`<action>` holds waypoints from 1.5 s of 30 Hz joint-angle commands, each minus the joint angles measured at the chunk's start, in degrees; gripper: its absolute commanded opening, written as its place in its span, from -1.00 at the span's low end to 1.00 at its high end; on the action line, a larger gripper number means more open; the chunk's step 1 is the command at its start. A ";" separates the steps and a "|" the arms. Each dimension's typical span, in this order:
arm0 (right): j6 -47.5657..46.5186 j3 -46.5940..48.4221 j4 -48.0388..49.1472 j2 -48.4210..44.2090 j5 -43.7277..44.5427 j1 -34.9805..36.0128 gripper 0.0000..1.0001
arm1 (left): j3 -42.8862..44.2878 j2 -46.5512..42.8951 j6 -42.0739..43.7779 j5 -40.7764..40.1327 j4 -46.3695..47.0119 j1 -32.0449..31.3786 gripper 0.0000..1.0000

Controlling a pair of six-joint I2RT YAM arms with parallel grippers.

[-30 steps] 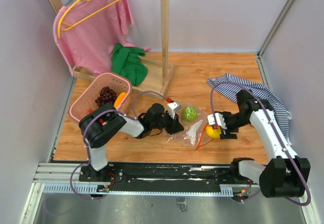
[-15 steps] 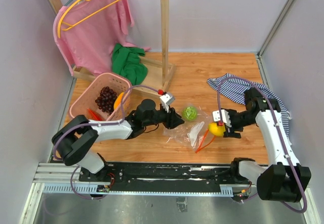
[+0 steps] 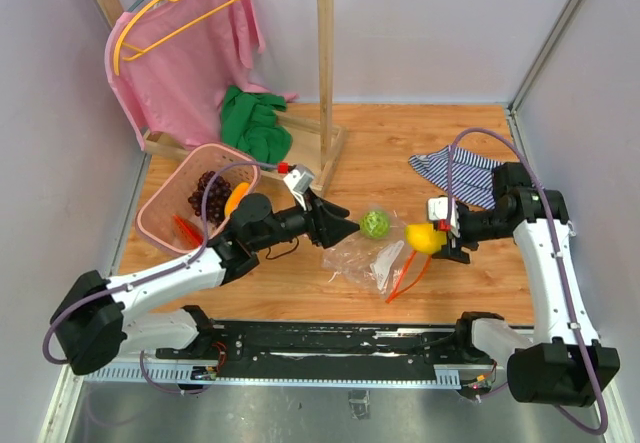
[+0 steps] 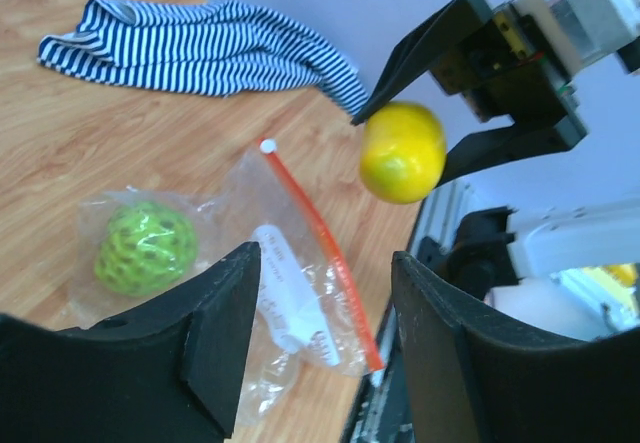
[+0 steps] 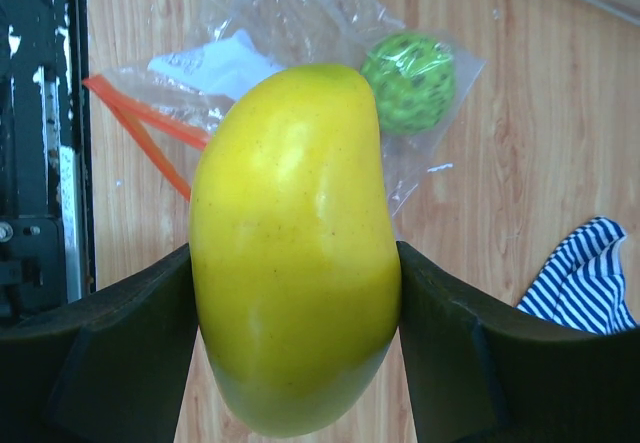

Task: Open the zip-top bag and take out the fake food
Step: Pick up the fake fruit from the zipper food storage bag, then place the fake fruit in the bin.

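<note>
The zip-top bag (image 3: 372, 259) lies crumpled on the wooden table, its red-orange zip strip (image 4: 322, 235) toward the near edge. A green leafy ball (image 3: 375, 224) sits inside it at the far end. My right gripper (image 3: 428, 238) is shut on a yellow oval fruit (image 5: 295, 243) and holds it in the air just right of the bag. My left gripper (image 3: 345, 229) hovers open at the bag's left side, nothing between its fingers. The left wrist view shows the bag (image 4: 240, 198), the ball (image 4: 145, 248) and the held fruit (image 4: 402, 151).
A pink basket (image 3: 158, 208) at the left holds a dark grape bunch (image 3: 208, 191) and an orange fruit (image 3: 236, 199). A striped cloth (image 3: 465, 168) lies at the right. A wooden rack (image 3: 325, 73) with a pink shirt and a green cloth (image 3: 255, 125) stands behind.
My left gripper has opened, let go of the bag and risen well away from it. The right gripper has lifted the yellow fruit up and away from the bag.
</note>
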 commanded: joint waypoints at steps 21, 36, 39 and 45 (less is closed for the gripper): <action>34.20 11.43 8.00 -1.03 -17.46 3.95 -0.71 | -6.32 -11.82 -39.44 -8.13 15.77 2.29 0.95; 41.13 11.38 14.69 0.52 -12.31 15.70 -0.71 | 9.44 -4.76 -36.35 -30.16 -7.83 -10.56 0.99; 41.66 11.41 15.31 0.81 -11.69 16.92 -0.71 | 12.45 -2.04 -36.25 -32.78 -10.12 -12.62 0.99; 42.17 11.35 15.94 0.89 -12.23 17.61 -0.71 | 14.67 1.87 -37.07 -34.16 -9.62 -14.60 0.98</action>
